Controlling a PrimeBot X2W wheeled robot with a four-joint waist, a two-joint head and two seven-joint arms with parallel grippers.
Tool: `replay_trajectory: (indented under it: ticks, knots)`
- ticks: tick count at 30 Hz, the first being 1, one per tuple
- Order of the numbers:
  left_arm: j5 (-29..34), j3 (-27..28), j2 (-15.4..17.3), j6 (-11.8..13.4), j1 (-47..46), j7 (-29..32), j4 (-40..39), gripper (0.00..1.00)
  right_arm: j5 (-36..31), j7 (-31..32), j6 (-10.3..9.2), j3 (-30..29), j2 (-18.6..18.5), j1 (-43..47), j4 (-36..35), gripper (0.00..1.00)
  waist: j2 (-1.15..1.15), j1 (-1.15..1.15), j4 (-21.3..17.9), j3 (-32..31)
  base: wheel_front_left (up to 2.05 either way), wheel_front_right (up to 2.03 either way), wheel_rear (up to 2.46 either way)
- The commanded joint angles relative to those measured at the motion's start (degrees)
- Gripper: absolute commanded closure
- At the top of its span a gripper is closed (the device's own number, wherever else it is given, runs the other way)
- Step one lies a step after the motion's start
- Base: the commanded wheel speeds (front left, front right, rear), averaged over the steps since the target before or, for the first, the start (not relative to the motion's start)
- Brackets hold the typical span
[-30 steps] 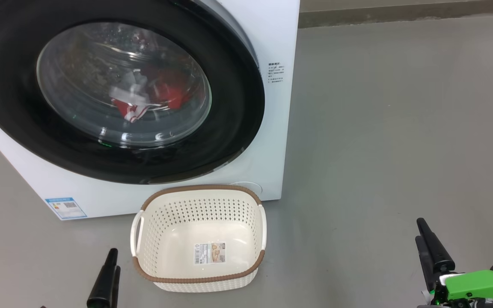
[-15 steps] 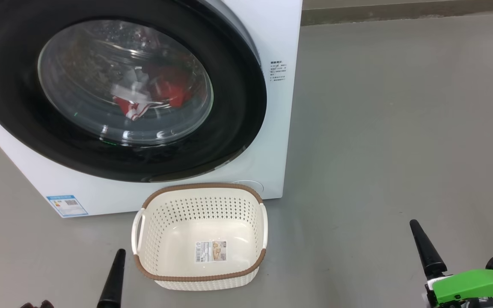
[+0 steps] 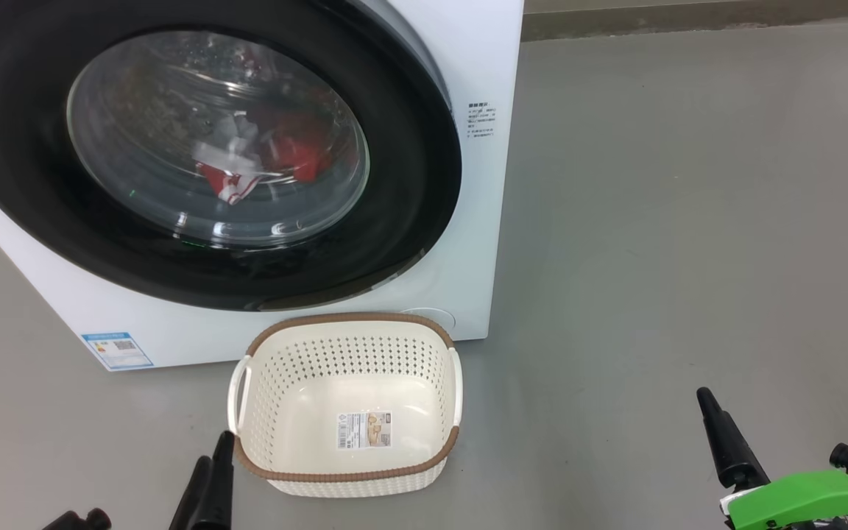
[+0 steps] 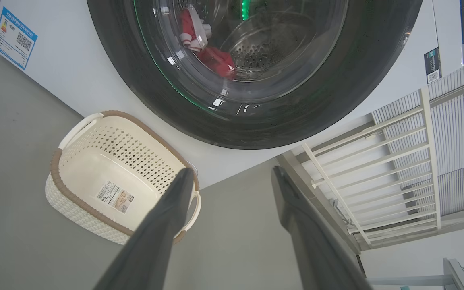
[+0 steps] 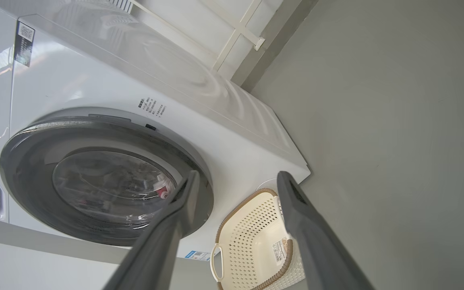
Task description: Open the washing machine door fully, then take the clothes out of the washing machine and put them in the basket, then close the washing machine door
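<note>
Washing machine door (image 3: 218, 276): found shut against the washing machine (image 3: 483, 66), with red and white clothes (image 3: 288, 151) lying behind its glass (image 3: 137, 132) and the basket (image 3: 350, 321) empty on the floor (image 3: 652, 221) just in front. Judged a shallow hook likely to slip off the glossy black rim (image 3: 417, 177) and leave the door only part open, and a low reach likely to nudge the basket. Saw the left gripper (image 4: 232, 171) spread wide, holding and touching nothing; saw the right gripper (image 5: 239, 174) likewise spread and empty
</note>
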Motion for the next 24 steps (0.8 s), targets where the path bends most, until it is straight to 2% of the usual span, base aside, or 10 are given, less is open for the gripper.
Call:
replay_trajectory:
  ticks: [1,24]
  knots:
    - [2.88,0.43,0.90,0.48,-0.19,-0.86,-2.12,0.00,-2.35,-0.85,0.01,0.96,-1.28,-0.76,-1.66,0.00,0.00,0.00,0.06,0.02,0.00,0.00,0.00]
    - [17.48,-0.40,1.10,1.47,1.73,-4.59,-4.39,0.00,-15.45,-4.55,0.01,3.79,-2.79,0.67,-2.21,0.00,0.00,0.00,0.22,-0.09,0.00,0.00,0.00]
